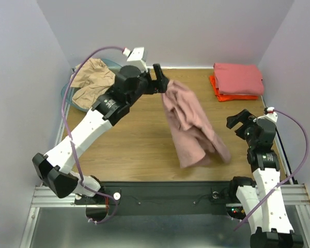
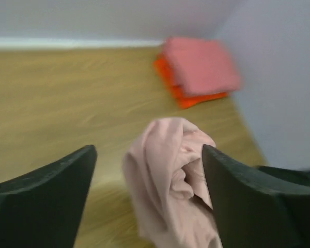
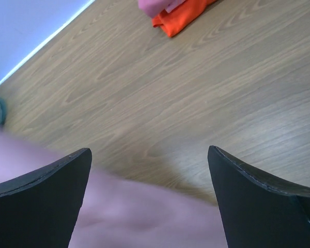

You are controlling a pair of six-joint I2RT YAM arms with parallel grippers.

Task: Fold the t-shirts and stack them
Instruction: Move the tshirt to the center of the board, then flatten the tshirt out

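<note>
Biggest thing first: the light brown wood-grain tabletop (image 1: 129,139), boxed in by pale walls.

In the air over the middle of it is the dusty pink cotton t-shirt (image 1: 188,121), all bunched up and unfolded. Its top end sits right at the left tool and the rest trails toward the near edge, close to the right arm. It's blurry in every view.

In the far left corner there's the translucent teal plastic basket (image 1: 63,94) with the crumpled tan-beige t-shirt (image 1: 93,77) heaped in it.

In the far right corner we've got the neat pile: the coral pink t-shirt (image 1: 238,77), folded, sitting on top of the folded bright orange t-shirt (image 1: 232,96), whose edge peeks out along the front and left.

Now the small stuff. The left tool (image 1: 161,78) is out over the far middle of the tabletop with its fingers spread wide. The wrist view shows the pink fabric between them and nothing pinched. The right tool (image 1: 240,123) hangs near the right edge, also wide apart and holding nothing.
</note>
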